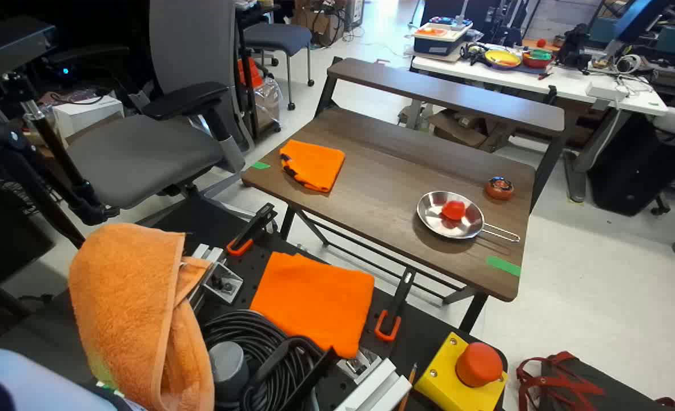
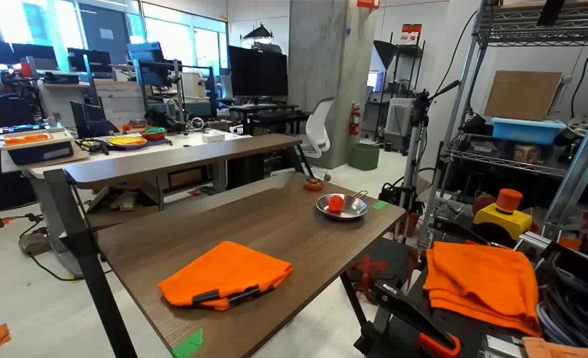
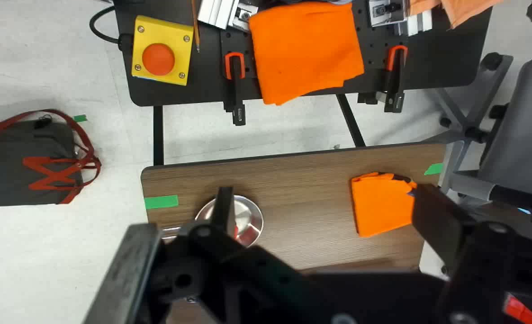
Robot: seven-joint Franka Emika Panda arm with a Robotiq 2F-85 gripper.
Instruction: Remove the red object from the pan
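The red object (image 1: 454, 210) is a small bright red ball inside the shiny silver pan (image 1: 432, 224). In an exterior view the ball (image 2: 336, 203) also sits in the pan (image 2: 352, 216). The pan stands on the brown table near one end, its thin wire handle pointing toward that end. In the wrist view my gripper (image 3: 325, 198) is open with its fingers wide apart and nothing between them, high above the table. One finger covers part of the pan (image 3: 250, 216) and most of the red object (image 3: 236, 231). The gripper does not show in either exterior view.
The brown table (image 1: 372, 197) carries a folded orange cloth (image 1: 317, 165) and a small reddish-brown object (image 1: 499, 188) beside the pan. A raised shelf (image 1: 446, 91) runs along its far side. Another orange cloth (image 1: 314, 302) and a yellow emergency-stop box (image 1: 449, 379) lie on the black robot bench.
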